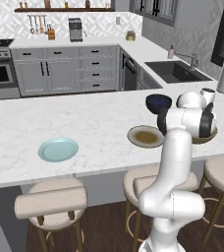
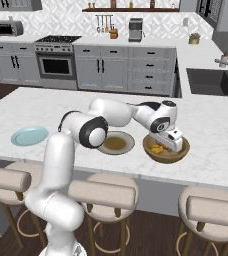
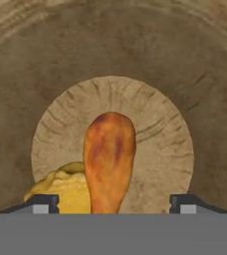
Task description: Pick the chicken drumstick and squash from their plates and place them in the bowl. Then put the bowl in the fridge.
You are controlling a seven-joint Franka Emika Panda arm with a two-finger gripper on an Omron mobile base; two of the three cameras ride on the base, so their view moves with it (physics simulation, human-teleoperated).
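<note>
The chicken drumstick (image 3: 109, 159) is orange-brown with darker reddish patches; the squash (image 3: 60, 191) is lumpy yellow. The bowl (image 3: 195, 74) is tan-brown wood with ringed grain. One plate (image 1: 58, 149) is light blue, the other plate (image 1: 145, 136) seemingly olive-brown, pale-rimmed. The worktop (image 1: 94, 123) is white-grey marbled.

A simulated kitchen is shown. A long island counter (image 1: 99, 123) topped in white marble is set across the foreground, with round cushioned bar stools (image 1: 50, 202) lined up beneath its near edge on a dark wooden floor (image 1: 104, 226). Grey panelled cabinets (image 2: 111, 70) are ranged along the back wall, with a stainless oven (image 2: 56, 62) built in among them. A dark sink (image 1: 175, 71) with a tap is sunk into the side counter. The wall is covered in pale patterned tile (image 1: 94, 22), and a wooden shelf (image 1: 62, 9) is mounted high on it. Utensils (image 1: 37, 24) are hung beneath the shelf, and a coffee machine (image 1: 75, 29) is placed on the counter nearby.
</note>
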